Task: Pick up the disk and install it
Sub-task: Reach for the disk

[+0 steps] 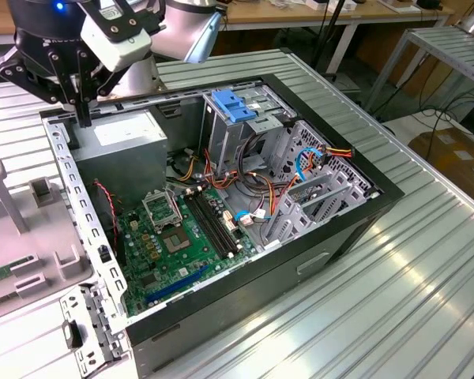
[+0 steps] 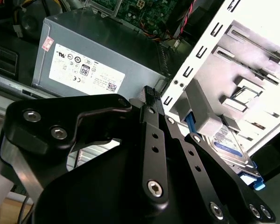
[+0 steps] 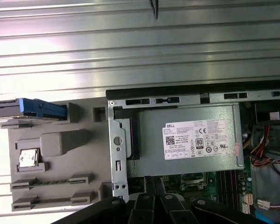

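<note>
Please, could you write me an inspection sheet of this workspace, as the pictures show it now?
Surface: ribbed metal table carrying an open computer case.
Job's things: the disk, in blue rails, lies in a grey holder beside the case; not yet picked up.
Clutter: nothing seen.
Grippers: the gripper is shut and empty, above the case's edge by the power supply, apart from the disk.
Cables: coloured wires and a blue cable inside the case.
Surroundings: another bench and a cardboard box beyond the table.
</note>
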